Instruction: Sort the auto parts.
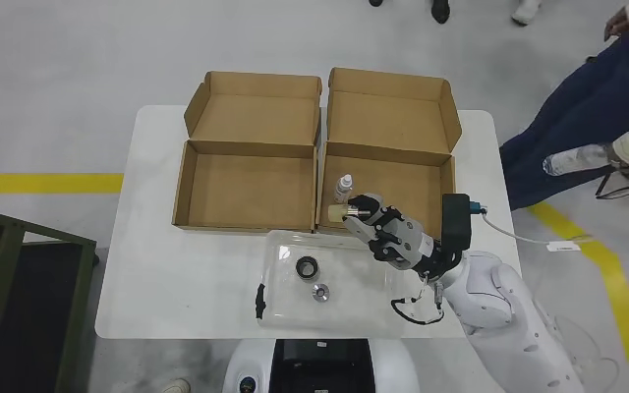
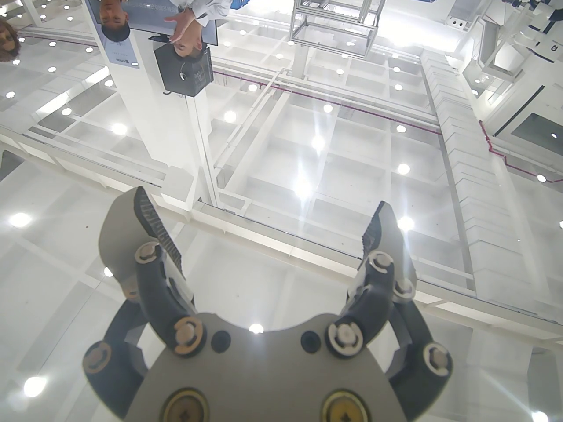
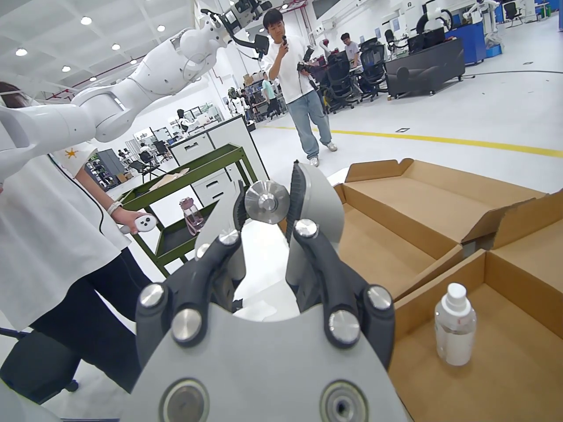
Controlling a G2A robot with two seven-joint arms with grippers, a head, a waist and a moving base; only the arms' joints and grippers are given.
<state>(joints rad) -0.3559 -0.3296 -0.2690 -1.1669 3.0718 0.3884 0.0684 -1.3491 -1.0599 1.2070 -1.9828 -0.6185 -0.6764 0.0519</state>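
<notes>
Right gripper (image 3: pixel 269 198) pinching the round metal part (image 3: pixel 266 202) tight between its fingertips; held over the near corner of the right cardboard box (image 1: pixel 432 192), near the bottle (image 3: pixel 455 331); left gripper (image 2: pixel 261 204) jaws spread wide, aimed at the ceiling.

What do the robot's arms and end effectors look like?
The white right arm has a looping black cable; the left arm is white too. The left end effector and right end effector have grey bases, black links, silver bolts and pale fingers with black ridged pads.
</notes>
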